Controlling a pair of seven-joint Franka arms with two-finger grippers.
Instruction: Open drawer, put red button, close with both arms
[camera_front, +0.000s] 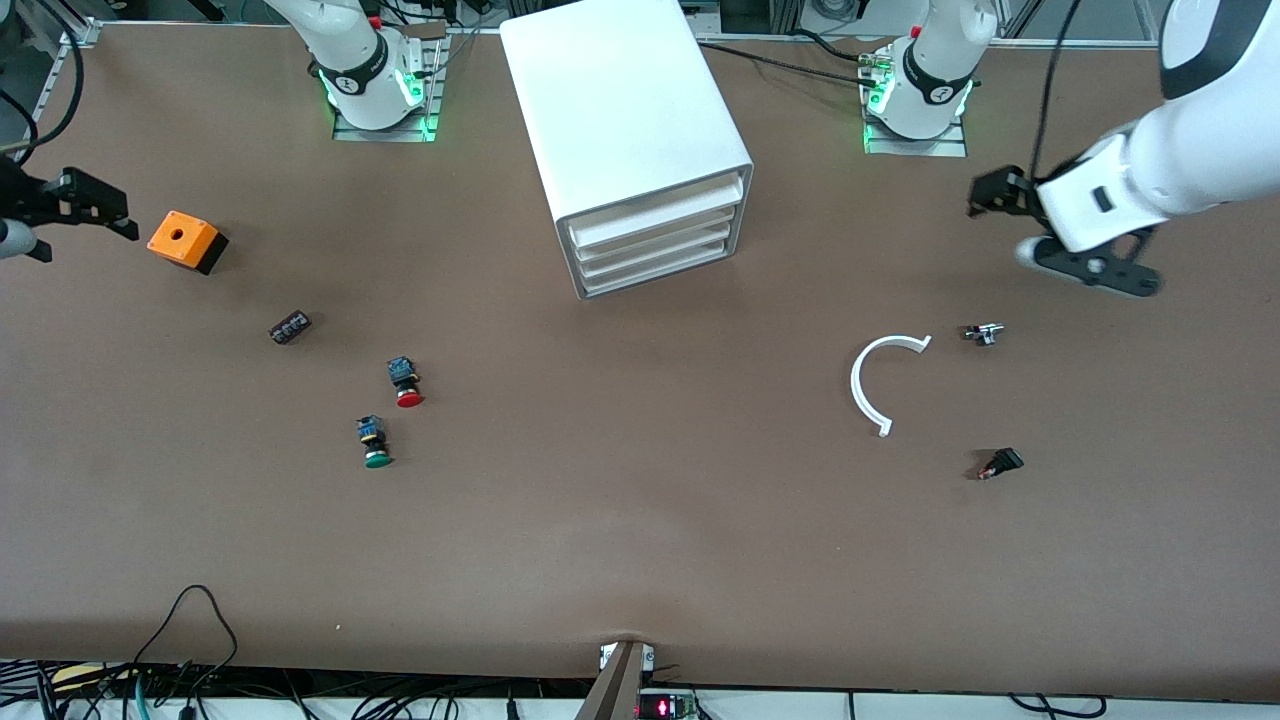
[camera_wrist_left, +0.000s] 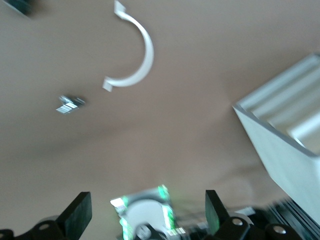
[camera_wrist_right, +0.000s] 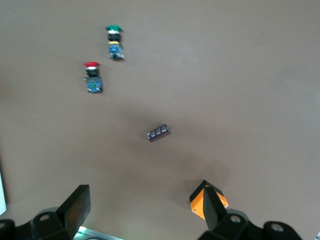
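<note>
Red button (camera_front: 406, 383) lies on table (drawers shut).

Brown table (camera_front: 640, 520) bearing: white drawer cabinet (camera_front: 625, 130) at 12 o'clock; orange box (camera_front: 186, 241) at 10; black connector block (camera_front: 290, 327), red button (camera_front: 405, 382) and green button (camera_front: 373, 442) at 9; white curved strip (camera_front: 880, 385), small metal part (camera_front: 983, 333) and black switch (camera_front: 1001, 463) at 3.

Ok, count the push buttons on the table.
2. The red button lies toward the right arm's end; the green button lies beside it, nearer the front camera. None seems hidden, though the drawers are shut.
</note>
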